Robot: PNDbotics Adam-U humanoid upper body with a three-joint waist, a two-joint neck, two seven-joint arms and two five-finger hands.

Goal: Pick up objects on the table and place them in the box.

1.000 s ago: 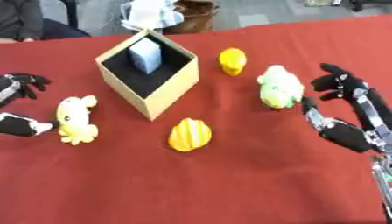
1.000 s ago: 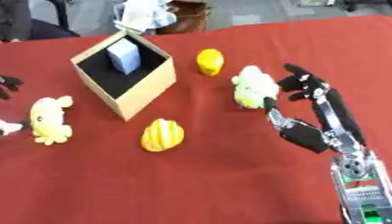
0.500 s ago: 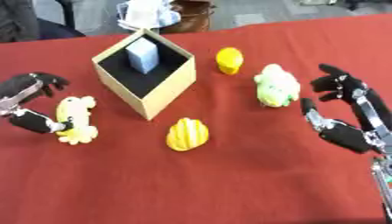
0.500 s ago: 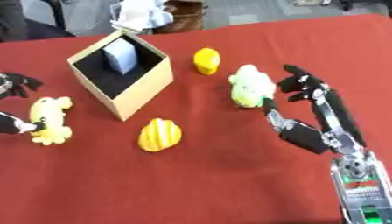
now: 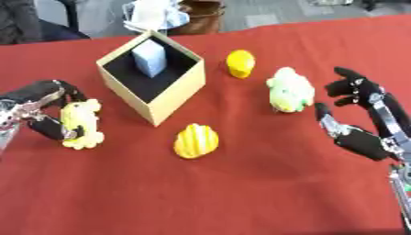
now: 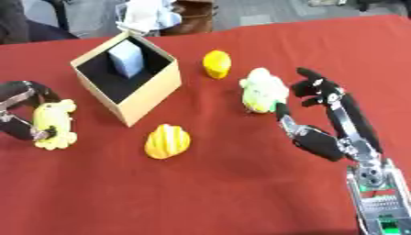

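An open cardboard box (image 5: 171, 97) stands at the table's upper left with a pale blue block (image 5: 149, 59) inside. A yellow soft toy (image 5: 80, 125) lies to its left; my left hand (image 5: 41, 110) curls around the toy's left side. In front of the box lies a yellow-orange striped shell-shaped toy (image 5: 197, 140). A small yellow object (image 5: 240, 63) sits right of the box. A pale green and white plush (image 5: 290, 90) lies further right. My right hand (image 6: 321, 114) stands open just right of the plush, fingers spread, not touching it.
The table is covered with a red cloth (image 5: 241, 193). Beyond its far edge are a white and blue bundle (image 5: 152, 13), a brown bag (image 5: 205, 13) and a seated person's dark clothing (image 5: 24, 20).
My left hand has come in from the left edge and closed around the yellow soft toy. The right hand has barely moved. The camera has shifted slightly.
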